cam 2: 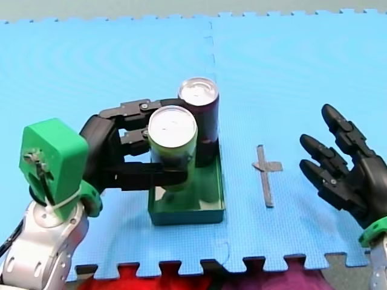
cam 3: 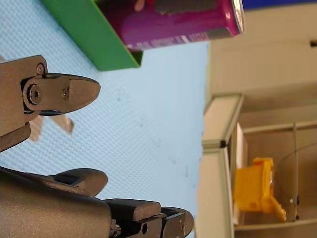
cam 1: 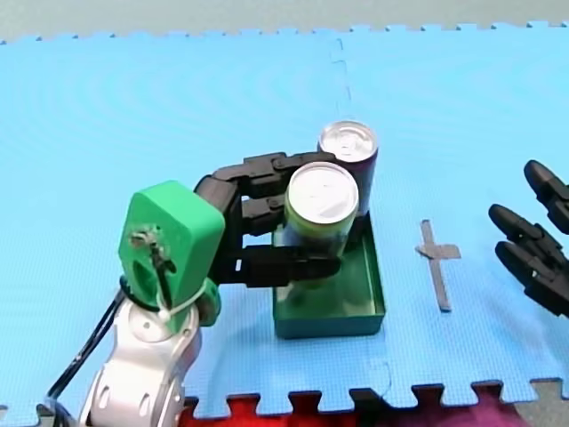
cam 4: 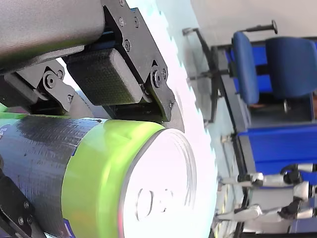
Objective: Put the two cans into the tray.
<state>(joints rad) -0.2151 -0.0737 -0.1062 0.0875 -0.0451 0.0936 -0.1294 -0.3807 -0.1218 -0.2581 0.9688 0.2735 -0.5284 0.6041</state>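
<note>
A green tray (cam 1: 372,283) sits on the blue mat near its front edge. A purple can (cam 1: 349,151) stands upright at the tray's far end. My left hand (cam 1: 276,227) is shut on a green can (cam 1: 320,209), holding it upright over the tray, just in front of the purple can. The second wrist view shows the green can (cam 4: 109,178) close up between the black fingers (cam 4: 106,74). My right hand (cam 2: 338,172) hovers over the mat to the right of the tray, holding nothing. The first wrist view shows the purple can (cam 3: 173,22) in the tray (cam 3: 84,29).
A grey tape cross (cam 1: 437,262) lies on the mat between the tray and my right hand. The mat's jigsaw front edge (cam 1: 356,400) runs just below the tray, with a red surface beyond it.
</note>
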